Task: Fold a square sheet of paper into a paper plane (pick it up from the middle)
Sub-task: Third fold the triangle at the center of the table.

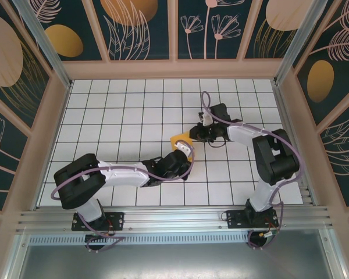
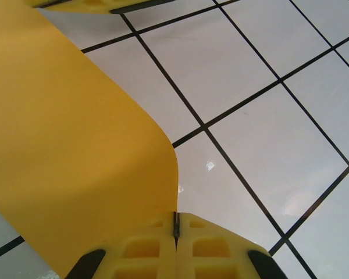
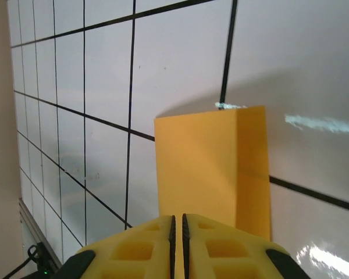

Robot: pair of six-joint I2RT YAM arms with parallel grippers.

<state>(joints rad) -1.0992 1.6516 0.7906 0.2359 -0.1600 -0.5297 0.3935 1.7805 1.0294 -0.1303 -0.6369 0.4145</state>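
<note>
Right up against the lens in the left wrist view, your left gripper (image 2: 175, 224) had its yellow fingers (image 2: 139, 250) pressed flat together. There was no gap to speak of, and the edge of the sheet of paper (image 2: 64, 151) ran straight into the seam between them, so it was pinched tight. From that grip the orange-yellow sheet swept off toward 11 o'clock as a broad curved band. At 12 o'clock, on the very top edge of the view, the other gripper's yellow fingers (image 2: 81, 4) lay at its far end.

On your right wrist view, the right gripper (image 3: 177, 224) was clamped down too, with only a hairline slit between the fingers. The sheet came out from between their tips toward 12 o'clock. There it showed a sharp vertical crease, with a wide face left of it and a narrow strip right of it, and it threw a shadow on the tiles.

From above, the paper sat a touch right of the middle of the white tiled table (image 1: 122, 116), caught between both grippers. The right one was at its 2 o'clock, the left at its 5 o'clock, and the two were close together. Your left arm (image 1: 122, 173) reached in low from 8 o'clock, and your right arm (image 1: 273, 154) bent in from 4 o'clock.
</note>
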